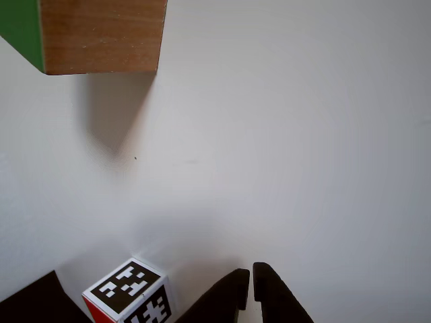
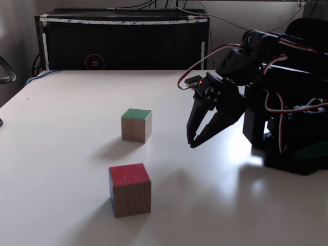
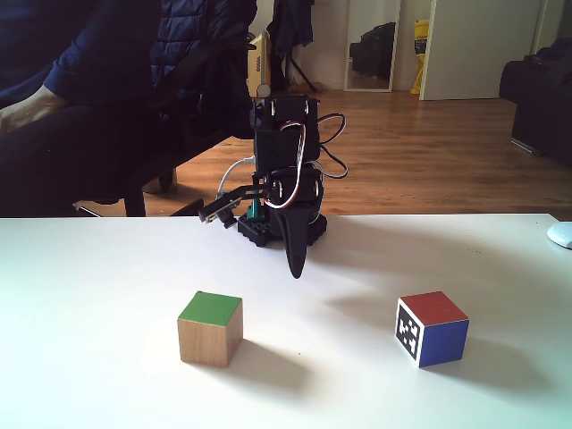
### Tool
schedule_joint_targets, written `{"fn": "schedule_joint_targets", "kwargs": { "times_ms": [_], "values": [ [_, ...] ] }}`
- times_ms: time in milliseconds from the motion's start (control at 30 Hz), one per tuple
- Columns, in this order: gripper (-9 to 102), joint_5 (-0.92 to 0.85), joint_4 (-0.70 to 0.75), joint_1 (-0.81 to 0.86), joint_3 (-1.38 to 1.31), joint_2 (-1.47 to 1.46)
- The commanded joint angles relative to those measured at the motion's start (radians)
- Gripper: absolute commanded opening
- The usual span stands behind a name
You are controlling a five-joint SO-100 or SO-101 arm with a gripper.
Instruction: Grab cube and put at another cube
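The black two-finger gripper (image 2: 193,144) points down at the white tabletop (image 2: 66,113), its fingertips pressed almost together with just a thin slit between them and nothing held; in the other view the two dark tips (image 1: 251,279) rise from the bottom edge, nearly touching. In both fixed views the tips hover just above the table, apart from either cube.

The light-brown wooden cube with a bright green top face (image 2: 136,124) sits upright on the table, well apart from the gripper (image 3: 296,268); in a fixed view it lies to the left of the fingers (image 3: 210,328), and in the other view its wood side and green face (image 1: 94,33) fill the top left corner.

The cube with a red top and a black-and-white square-pattern marker on one side (image 3: 432,328) stands well apart from the wooden one. In the other view it sits just left of the fingertips (image 1: 131,293).

Behind the gripper, the black arm (image 2: 271,97) carries red and white wires.
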Motion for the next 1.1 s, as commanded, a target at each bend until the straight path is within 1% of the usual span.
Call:
{"fn": "schedule_joint_targets", "kwargs": {
  "times_ms": [0,833,1067],
  "values": [
    [0,-0.018,0.006,-0.015,-0.037,0.008],
    [0,-0.02,0.006,-0.017,-0.037,0.008],
    [0,0.006,0.006,0.015,-0.037,0.008]
  ]
}}
